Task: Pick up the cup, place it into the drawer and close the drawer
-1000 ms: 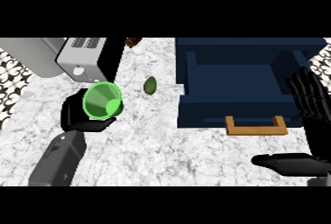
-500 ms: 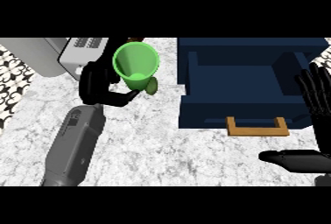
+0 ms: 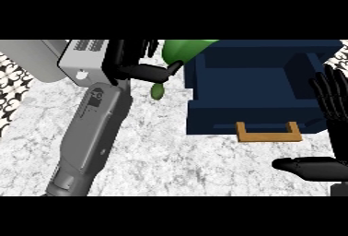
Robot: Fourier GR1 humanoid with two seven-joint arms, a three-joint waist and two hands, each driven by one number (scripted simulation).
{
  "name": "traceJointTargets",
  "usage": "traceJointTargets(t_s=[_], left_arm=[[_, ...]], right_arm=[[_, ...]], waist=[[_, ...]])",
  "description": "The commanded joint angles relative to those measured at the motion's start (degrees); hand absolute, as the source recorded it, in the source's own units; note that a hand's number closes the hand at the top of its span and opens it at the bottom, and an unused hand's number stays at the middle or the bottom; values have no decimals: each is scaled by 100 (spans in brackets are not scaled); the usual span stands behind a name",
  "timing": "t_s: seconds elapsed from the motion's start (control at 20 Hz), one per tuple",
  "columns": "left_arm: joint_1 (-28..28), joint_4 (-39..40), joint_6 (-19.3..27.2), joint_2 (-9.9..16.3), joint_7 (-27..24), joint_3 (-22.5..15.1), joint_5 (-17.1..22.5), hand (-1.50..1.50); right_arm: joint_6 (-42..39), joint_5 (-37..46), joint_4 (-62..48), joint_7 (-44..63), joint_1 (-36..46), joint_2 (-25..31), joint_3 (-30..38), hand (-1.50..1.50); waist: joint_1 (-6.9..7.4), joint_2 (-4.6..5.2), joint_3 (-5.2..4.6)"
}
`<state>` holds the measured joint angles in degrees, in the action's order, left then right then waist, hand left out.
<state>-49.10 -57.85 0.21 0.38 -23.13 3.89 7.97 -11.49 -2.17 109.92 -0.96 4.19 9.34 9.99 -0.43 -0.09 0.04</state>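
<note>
My left hand [image 3: 129, 62] is curled round the green cup [image 3: 183, 48] near the view's top, and the cup is tilted over the left wall of the open dark blue drawer [image 3: 265, 117]. Part of the cup is cut off by the top edge. The drawer stands pulled out, its tan handle [image 3: 268, 133] facing me. At the right edge my right hand [image 3: 333, 99] rests open, fingers up, beside the drawer, with its thumb low down.
A grey toaster [image 3: 81, 60] stands at the back left, just behind my left hand. A small dark green object [image 3: 157, 91] lies on the marble counter [image 3: 170, 161] left of the drawer. A patterned floor shows at the left edge.
My left arm has stretched forward and right, carrying the cup from above the counter's left side up to the drawer's left wall. The right hand has stayed in place.
</note>
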Motion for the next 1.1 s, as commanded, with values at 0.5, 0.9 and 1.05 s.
traceJointTargets(t_s=[0.5, 0.9, 1.05], left_arm=[[-1699, 1852, 1252, -37, 464, -926, 1012, 150], [-2432, 2419, 1879, -38, 693, -1907, 1804, 150], [-2568, 3054, 1912, -38, 232, -2055, 2143, 150]], right_arm=[[-80, 56, -118, -290, -86, -1, 35, -150], [-16, 78, -133, -155, -12, -64, -17, -150], [-99, -35, -62, -46, 195, -25, -73, -150]], waist=[[-138, 44, -1], [-181, 39, 0], [-330, 84, 1]])
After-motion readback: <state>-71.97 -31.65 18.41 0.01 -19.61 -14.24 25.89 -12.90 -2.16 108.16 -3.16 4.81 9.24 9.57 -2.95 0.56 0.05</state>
